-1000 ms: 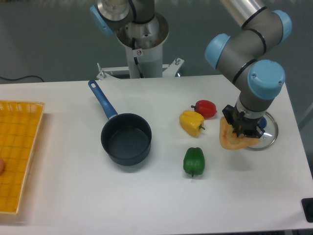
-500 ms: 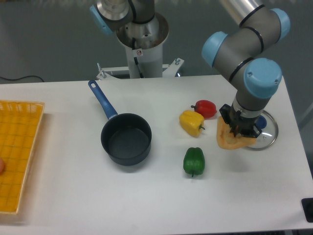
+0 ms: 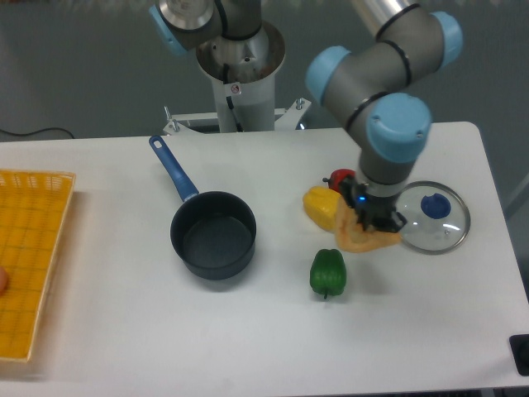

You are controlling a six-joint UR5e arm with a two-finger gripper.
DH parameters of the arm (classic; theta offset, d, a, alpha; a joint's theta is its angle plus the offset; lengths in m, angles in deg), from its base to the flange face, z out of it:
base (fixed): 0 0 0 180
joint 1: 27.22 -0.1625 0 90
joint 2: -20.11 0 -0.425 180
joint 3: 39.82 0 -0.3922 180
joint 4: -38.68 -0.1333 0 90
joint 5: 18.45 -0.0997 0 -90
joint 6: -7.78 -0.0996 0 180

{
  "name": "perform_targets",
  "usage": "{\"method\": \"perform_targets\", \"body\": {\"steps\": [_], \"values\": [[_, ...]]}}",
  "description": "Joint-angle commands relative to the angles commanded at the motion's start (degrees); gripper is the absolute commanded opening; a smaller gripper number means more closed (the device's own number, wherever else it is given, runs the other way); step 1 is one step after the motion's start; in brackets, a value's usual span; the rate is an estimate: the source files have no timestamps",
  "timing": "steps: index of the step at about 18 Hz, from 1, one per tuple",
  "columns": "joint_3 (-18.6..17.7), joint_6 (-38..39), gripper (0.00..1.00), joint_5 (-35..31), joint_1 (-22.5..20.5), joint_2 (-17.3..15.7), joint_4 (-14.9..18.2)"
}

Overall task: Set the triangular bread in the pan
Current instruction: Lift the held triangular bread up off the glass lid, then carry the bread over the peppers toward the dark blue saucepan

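Observation:
The triangular bread (image 3: 354, 237), an orange-tan wedge, hangs well above the table between the yellow pepper and the glass lid. My gripper (image 3: 369, 217) points straight down and is shut on its upper edge. The pan (image 3: 213, 235), dark navy with a blue handle reaching up-left, stands empty to the left of the bread, well apart from it.
A yellow pepper (image 3: 321, 207) sits right beside the bread, with a red pepper (image 3: 340, 179) behind it, partly hidden by the arm. A green pepper (image 3: 328, 272) lies just below. The glass lid (image 3: 432, 217) with a blue knob rests at right. A yellow basket (image 3: 29, 256) lies at the left edge.
The arm has carried the bread leftward off the glass lid, toward the yellow pepper. The lid now shows almost fully. The pan and peppers have not moved.

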Motion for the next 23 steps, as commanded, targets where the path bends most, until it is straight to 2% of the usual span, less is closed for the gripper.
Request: {"method": "perform_targets", "body": {"steps": [8, 12, 14, 16, 23], "values": [[-2.99, 0.09, 0.0, 0.0, 6.94, -3.07, -0.09], [-4.39, 1.49, 0.0, 0.0, 9.93, -3.34, -0.17], [-6.15, 2.02, 0.0, 0.0, 11.25, -4.21, -1.48], [-8.26, 4.64, 0.0, 0.09, 11.78, -5.1, -4.38], [-9.67, 8.08, 0.0, 0.0, 15.3, -6.07, -4.66]]}}
